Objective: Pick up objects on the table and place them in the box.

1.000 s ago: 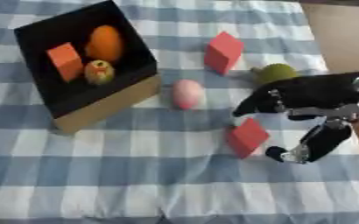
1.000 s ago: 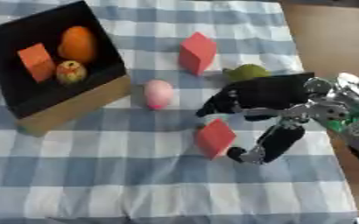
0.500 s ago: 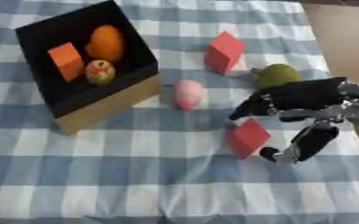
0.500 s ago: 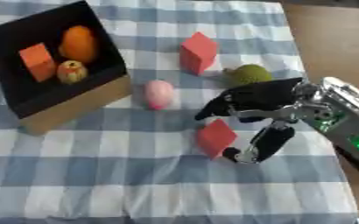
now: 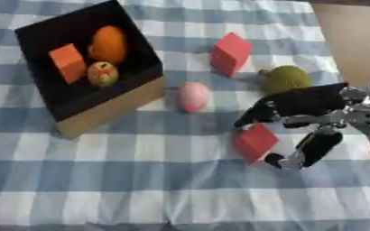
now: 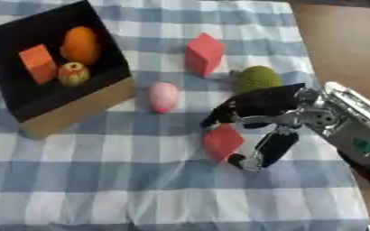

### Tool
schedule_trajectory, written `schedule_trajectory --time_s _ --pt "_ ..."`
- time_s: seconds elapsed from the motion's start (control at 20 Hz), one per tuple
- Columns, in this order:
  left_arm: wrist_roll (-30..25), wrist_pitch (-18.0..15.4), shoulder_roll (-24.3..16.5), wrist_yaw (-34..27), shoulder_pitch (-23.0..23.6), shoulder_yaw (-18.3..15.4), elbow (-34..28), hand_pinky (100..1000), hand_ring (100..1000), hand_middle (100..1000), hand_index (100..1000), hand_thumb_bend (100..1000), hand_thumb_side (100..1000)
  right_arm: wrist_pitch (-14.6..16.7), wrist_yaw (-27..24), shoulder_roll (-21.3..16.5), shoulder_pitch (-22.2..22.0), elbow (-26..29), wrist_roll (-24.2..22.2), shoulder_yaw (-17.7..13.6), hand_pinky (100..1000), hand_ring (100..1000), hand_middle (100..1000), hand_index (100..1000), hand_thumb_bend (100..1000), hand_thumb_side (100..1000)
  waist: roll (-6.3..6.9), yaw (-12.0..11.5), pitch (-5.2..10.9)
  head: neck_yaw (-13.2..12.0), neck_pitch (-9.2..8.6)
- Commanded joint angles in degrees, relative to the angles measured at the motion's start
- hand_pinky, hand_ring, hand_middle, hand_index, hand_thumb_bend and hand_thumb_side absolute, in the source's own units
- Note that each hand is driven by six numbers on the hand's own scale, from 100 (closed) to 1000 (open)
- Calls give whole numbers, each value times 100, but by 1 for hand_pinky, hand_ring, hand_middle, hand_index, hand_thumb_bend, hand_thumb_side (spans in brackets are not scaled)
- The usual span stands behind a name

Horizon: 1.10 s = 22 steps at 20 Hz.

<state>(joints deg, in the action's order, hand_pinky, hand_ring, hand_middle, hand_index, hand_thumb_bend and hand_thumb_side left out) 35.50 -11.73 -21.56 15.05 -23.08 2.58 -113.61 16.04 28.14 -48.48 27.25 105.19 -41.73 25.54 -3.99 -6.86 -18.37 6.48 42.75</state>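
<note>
Well, the right hand (image 5: 302,106) comes in from the right edge, and its wrist and forearm are cut off there; the left hand shows in neither view. The right hand's fingers (image 5: 255,115) reach left and down over the far corner of a red block (image 5: 255,140), while the thumb (image 5: 313,149) curls down on the block's right side. Fingers and thumb stand wide, with the block between them. Whether any of them touches the block is hard to make out, because the dark fingers blend into their own shadow. The block lies on the blue and white checked tablecloth (image 5: 141,180), right of centre and toward the near side, tilted so that one corner points near and another far. It looks about as long as it is wide, so no long axis can be told.

Just beyond the hand sits a green, rough-skinned fruit (image 6: 257,79), its near edge partly hidden by the back of the hand. Farther off stands a second red block (image 5: 231,53), turned at an angle. A pink round thing (image 5: 194,96) lies left of the hand.

At the far left the black box (image 5: 137,49) sits askew. It holds an orange block (image 5: 67,62), an orange oval fruit (image 5: 109,43) and a small yellowish fruit (image 5: 102,74), whose markings are too blurred to read.
</note>
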Motion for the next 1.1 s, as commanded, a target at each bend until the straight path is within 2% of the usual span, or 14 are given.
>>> schedule_trajectory --time_s 0.05,0.15,0.3,0.45,0.65,0.7,0.75,0.8,1.1 --pt "-15 5 -47 -20 -84 -4 -98 740 891 741 799 569 635 -66 34 -48 89 -37 107 -35 941 880 801 929 199 342 54 -4 14 17 -23" --pt "-18 5 -46 -21 -86 -2 -98 740 891 741 799 566 634 -85 60 -15 92 -75 165 -19 933 869 767 904 202 316 57 -4 14 18 -21" --pt "-17 9 -44 -23 -87 -1 -98 740 891 741 799 567 635 -138 32 30 89 -151 274 -11 911 824 686 848 143 309 58 -5 13 18 -15" --pt "-17 12 -42 -21 -89 -2 -98 740 892 741 799 567 635 -196 -42 56 77 -171 427 -20 889 784 612 791 100 256 60 -4 11 15 -7" --pt "-6 13 -43 -12 -94 -11 -98 740 891 741 799 567 634 -276 -198 51 31 -126 624 -52 861 737 537 717 100 159 57 1 17 4 -4" --pt "-5 13 -43 -10 -96 -13 -98 740 891 741 799 568 634 -309 -252 46 11 -99 685 -74 852 720 523 702 100 126 55 4 20 -1 -5" --pt "-3 13 -44 -7 -97 -15 -98 740 891 741 799 566 640 -345 -308 36 -11 -62 744 -101 847 709 514 693 100 140 53 6 23 -4 -9" --pt "0 13 -43 -5 -98 -18 -98 741 891 741 799 568 633 -378 -366 21 -34 -8 802 -138 845 705 512 692 100 100 51 8 26 -11 -14" --pt "13 12 -55 7 -93 -29 -98 741 891 741 799 568 632 -537 -721 -173 -125 633 1030 -507 837 683 499 679 100 100 37 25 42 -35 -18"
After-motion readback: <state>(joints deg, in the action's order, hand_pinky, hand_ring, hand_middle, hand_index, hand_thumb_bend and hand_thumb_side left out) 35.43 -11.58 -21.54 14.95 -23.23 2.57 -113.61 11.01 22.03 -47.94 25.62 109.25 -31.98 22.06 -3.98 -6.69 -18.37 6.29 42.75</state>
